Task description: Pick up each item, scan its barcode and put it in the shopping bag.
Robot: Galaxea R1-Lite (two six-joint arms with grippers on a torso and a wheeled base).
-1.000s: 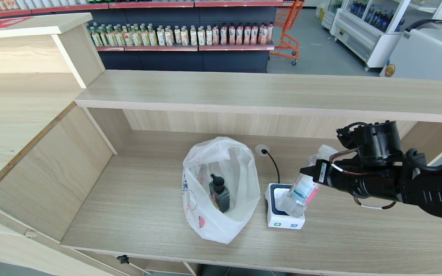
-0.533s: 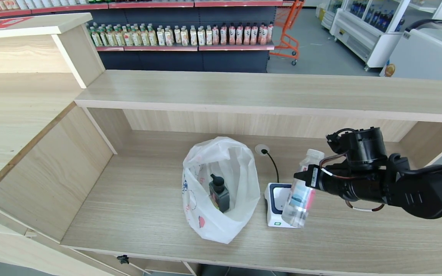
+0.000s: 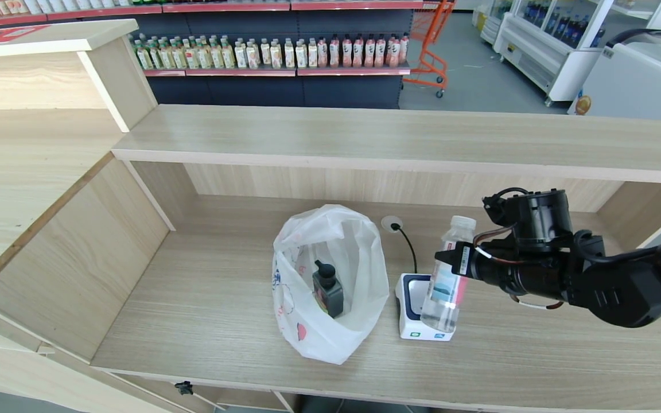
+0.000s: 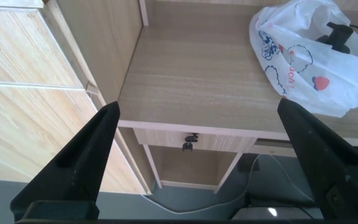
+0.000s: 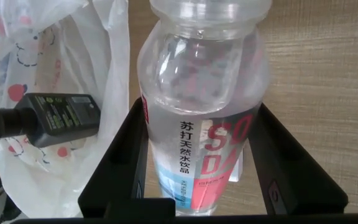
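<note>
A clear water bottle (image 3: 445,278) with a blue and pink label stands nearly upright in the air, cap up, over the white barcode scanner (image 3: 416,331). My right gripper (image 3: 452,259) is shut on it at mid-height; in the right wrist view the bottle (image 5: 204,106) fills the space between the black fingers (image 5: 120,165). The white shopping bag (image 3: 307,332) stands open left of the scanner, with a black pump bottle (image 3: 327,291) inside it. My left gripper (image 4: 197,109) hangs open with nothing in it, off the counter's front left, above the floor.
A black cable (image 3: 409,246) runs from the scanner to a grommet at the back of the counter. A raised ledge (image 3: 365,137) runs along the back, and a wooden side wall (image 3: 78,264) closes off the left. A drawer handle (image 4: 188,142) sits under the counter's front edge.
The right gripper has turned the bottle from a leaning pose to nearly upright and shifted it slightly left over the scanner. The bag and its pump bottle have not moved.
</note>
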